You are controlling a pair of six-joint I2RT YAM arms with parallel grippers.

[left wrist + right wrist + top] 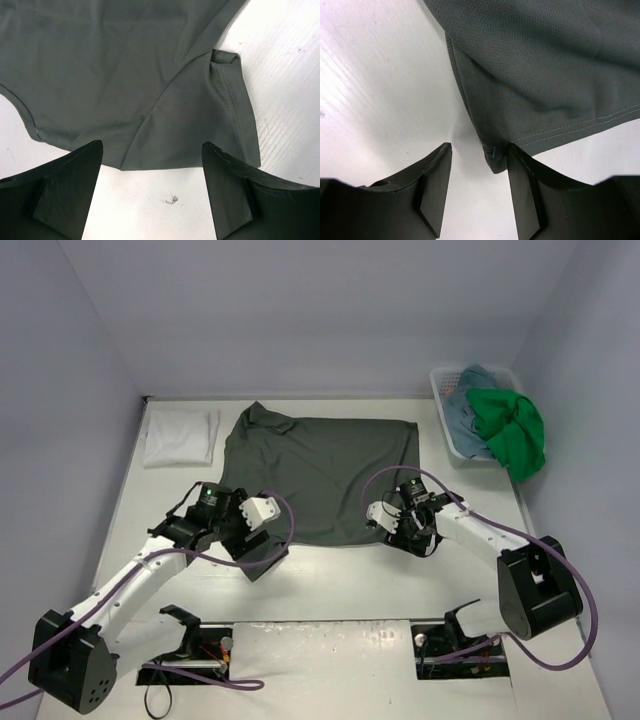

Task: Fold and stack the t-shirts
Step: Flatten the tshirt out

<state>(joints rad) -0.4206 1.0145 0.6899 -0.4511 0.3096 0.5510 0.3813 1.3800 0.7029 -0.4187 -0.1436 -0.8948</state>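
Observation:
A dark grey-green t-shirt [320, 475] lies spread flat in the middle of the table. My left gripper [255, 545] hovers at its near left corner, open wide. In the left wrist view the gripper [152, 146] holds nothing, and the shirt's edge [125, 75] and folded sleeve [232, 110] lie just beyond the fingertips. My right gripper [395, 532] is at the near right corner, open. In the right wrist view the hem corner [495, 157] sits between its fingers [480, 145], against the right one, with a gap to the left one. A folded white t-shirt [180, 437] lies at the back left.
A white mesh basket [445, 390] stands at the back right, holding a teal-blue shirt [470, 405] and a bright green shirt [515, 430] that hangs over its rim. Grey walls close in the table on three sides. Purple cables loop from both arms.

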